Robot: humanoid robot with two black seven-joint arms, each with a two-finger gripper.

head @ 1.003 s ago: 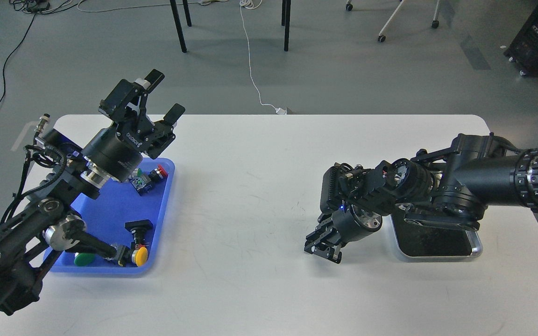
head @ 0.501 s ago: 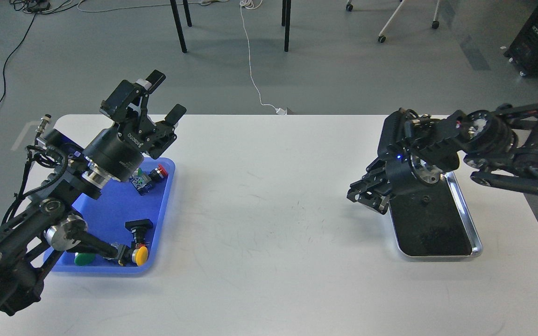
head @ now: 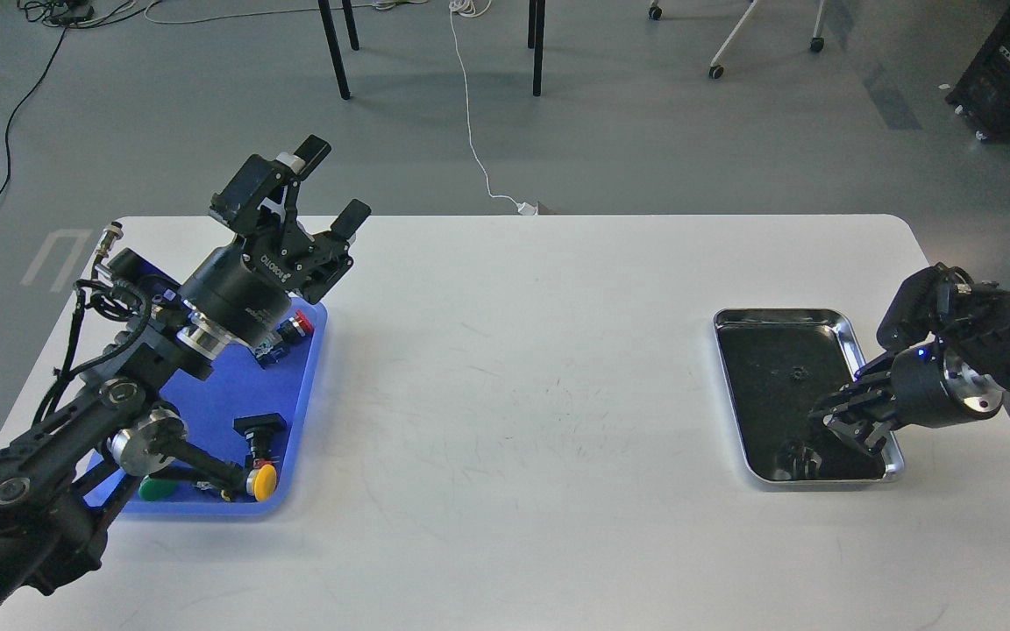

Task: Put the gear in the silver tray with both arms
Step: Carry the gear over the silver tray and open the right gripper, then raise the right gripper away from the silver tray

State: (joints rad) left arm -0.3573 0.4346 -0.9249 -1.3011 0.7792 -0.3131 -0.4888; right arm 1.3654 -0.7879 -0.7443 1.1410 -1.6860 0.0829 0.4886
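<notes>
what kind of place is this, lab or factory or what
Most likely a robotics lab or test room: a white table stands on a bare grey floor with loose cables trailing across it, wheeled chair legs behind, and a blue tray of push-button parts.

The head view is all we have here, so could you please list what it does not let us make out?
- Right tool: dark and small against the silver tray; open or shut cannot be told.
- Small dark part on the tray floor: too small to identify.
- Blue tray: the left arm covers much of it.
- Right arm: cut off by the right edge.
</notes>
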